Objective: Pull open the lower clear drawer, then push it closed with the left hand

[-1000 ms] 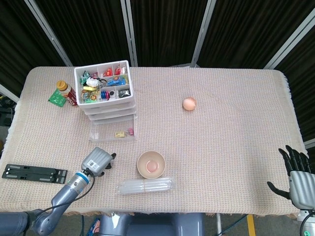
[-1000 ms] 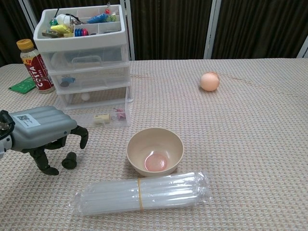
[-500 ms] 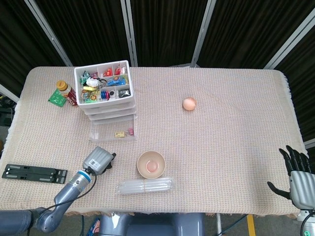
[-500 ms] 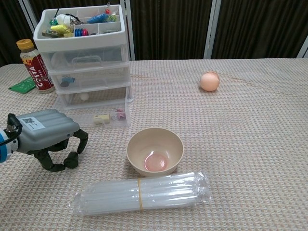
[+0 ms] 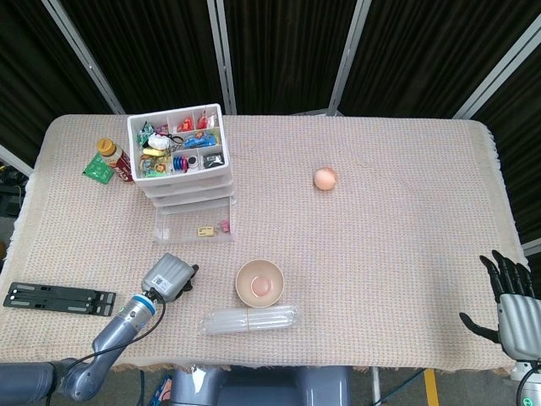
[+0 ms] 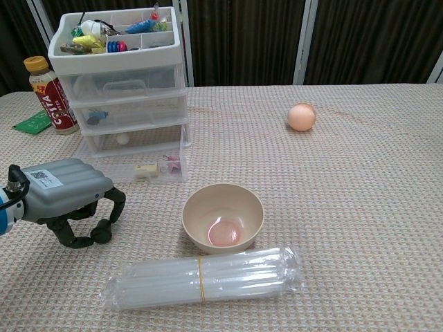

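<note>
Holding my left robot hand [image 6: 62, 194] curled around a small dark cylinder, barely shifted since earlier, lower clear drawer [image 6: 142, 164] open, bare table [image 6: 360, 207] rightward, right robot hand [image 5: 511, 304] spread.

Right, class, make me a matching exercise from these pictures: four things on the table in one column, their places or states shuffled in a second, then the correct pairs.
1. lower clear drawer
2. bowl
3. left hand
4. peach ball

A. alone on the bare cloth, right of the drawers
B. pulled out
C. fingers curled, holding a small dark cylinder
D. just behind the bundle of clear tubes

Pairs: 1-B, 2-D, 3-C, 4-A
</note>
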Robot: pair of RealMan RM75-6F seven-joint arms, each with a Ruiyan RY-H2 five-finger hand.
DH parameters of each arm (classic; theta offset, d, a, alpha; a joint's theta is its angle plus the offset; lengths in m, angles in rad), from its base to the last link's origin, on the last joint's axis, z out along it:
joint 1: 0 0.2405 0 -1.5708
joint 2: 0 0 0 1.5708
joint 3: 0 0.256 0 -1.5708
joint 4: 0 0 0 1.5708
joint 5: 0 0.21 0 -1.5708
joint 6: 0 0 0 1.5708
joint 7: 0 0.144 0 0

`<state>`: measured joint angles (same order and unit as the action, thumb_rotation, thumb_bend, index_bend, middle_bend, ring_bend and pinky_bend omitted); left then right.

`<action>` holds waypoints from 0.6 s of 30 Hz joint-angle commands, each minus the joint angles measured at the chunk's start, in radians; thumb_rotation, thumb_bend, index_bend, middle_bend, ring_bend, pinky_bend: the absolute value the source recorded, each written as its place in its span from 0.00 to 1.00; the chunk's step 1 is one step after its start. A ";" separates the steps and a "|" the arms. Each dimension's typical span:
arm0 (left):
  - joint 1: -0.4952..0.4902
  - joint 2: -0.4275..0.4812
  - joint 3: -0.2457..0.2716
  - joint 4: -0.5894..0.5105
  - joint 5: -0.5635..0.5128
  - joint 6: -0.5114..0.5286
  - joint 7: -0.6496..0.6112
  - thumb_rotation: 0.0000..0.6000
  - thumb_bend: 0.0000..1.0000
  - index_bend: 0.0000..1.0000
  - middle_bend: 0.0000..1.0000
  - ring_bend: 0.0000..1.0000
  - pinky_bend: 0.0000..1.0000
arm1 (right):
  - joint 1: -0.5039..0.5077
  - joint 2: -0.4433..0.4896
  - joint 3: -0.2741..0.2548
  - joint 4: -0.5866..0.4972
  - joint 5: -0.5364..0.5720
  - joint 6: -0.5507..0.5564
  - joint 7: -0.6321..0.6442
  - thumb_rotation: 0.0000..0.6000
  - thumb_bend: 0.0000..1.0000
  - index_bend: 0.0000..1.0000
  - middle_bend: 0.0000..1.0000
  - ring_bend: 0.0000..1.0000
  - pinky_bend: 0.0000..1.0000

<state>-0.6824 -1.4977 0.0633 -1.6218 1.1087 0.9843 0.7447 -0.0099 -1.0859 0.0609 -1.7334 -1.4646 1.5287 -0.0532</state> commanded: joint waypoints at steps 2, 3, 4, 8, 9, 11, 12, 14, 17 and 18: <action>-0.002 0.017 -0.004 -0.020 0.023 0.012 -0.004 1.00 0.45 0.55 1.00 0.89 0.71 | 0.000 0.000 0.000 -0.001 0.001 -0.002 0.000 1.00 0.08 0.09 0.00 0.00 0.00; -0.005 0.025 -0.008 -0.030 0.035 0.017 -0.002 1.00 0.45 0.55 1.00 0.89 0.71 | 0.000 0.000 0.000 -0.001 0.001 -0.001 0.000 1.00 0.08 0.09 0.00 0.00 0.00; -0.007 0.030 -0.011 -0.036 0.043 0.021 -0.002 1.00 0.45 0.55 1.00 0.89 0.71 | 0.000 0.000 0.000 -0.001 0.001 -0.001 0.000 1.00 0.08 0.09 0.00 0.00 0.00; -0.021 0.053 -0.037 -0.055 0.076 0.042 0.004 1.00 0.45 0.55 1.00 0.89 0.71 | 0.000 0.000 0.000 -0.002 0.002 -0.002 0.000 1.00 0.08 0.09 0.00 0.00 0.00; -0.024 0.057 -0.043 -0.056 0.077 0.043 0.004 1.00 0.45 0.55 1.00 0.89 0.71 | 0.000 0.000 0.000 -0.002 0.001 -0.001 0.000 1.00 0.08 0.09 0.00 0.00 0.00; -0.031 0.063 -0.060 -0.053 0.072 0.045 0.003 1.00 0.45 0.55 1.00 0.89 0.71 | 0.000 0.001 0.000 -0.003 0.001 -0.001 0.001 1.00 0.08 0.09 0.00 0.00 0.00; -0.035 0.064 -0.071 -0.047 0.065 0.044 0.000 1.00 0.45 0.55 1.00 0.89 0.71 | -0.001 0.001 -0.001 -0.003 0.000 -0.001 0.001 1.00 0.08 0.09 0.00 0.00 0.00; -0.046 0.058 -0.093 -0.023 0.046 0.036 -0.006 1.00 0.45 0.55 1.00 0.89 0.71 | -0.001 0.002 -0.001 -0.003 0.000 -0.001 0.002 1.00 0.07 0.09 0.00 0.00 0.00; -0.066 0.033 -0.126 0.035 0.016 0.021 -0.013 1.00 0.45 0.55 1.00 0.89 0.71 | -0.002 0.003 -0.001 -0.003 0.001 0.000 0.003 1.00 0.08 0.09 0.00 0.00 0.00; -0.071 0.024 -0.135 0.054 0.008 0.018 -0.015 1.00 0.45 0.55 1.00 0.89 0.71 | -0.002 0.003 0.000 -0.002 0.001 0.000 0.003 1.00 0.08 0.09 0.00 0.00 0.00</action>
<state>-0.7374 -1.4536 -0.0464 -1.6073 1.1398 1.0131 0.7365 -0.0116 -1.0833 0.0605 -1.7352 -1.4635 1.5290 -0.0504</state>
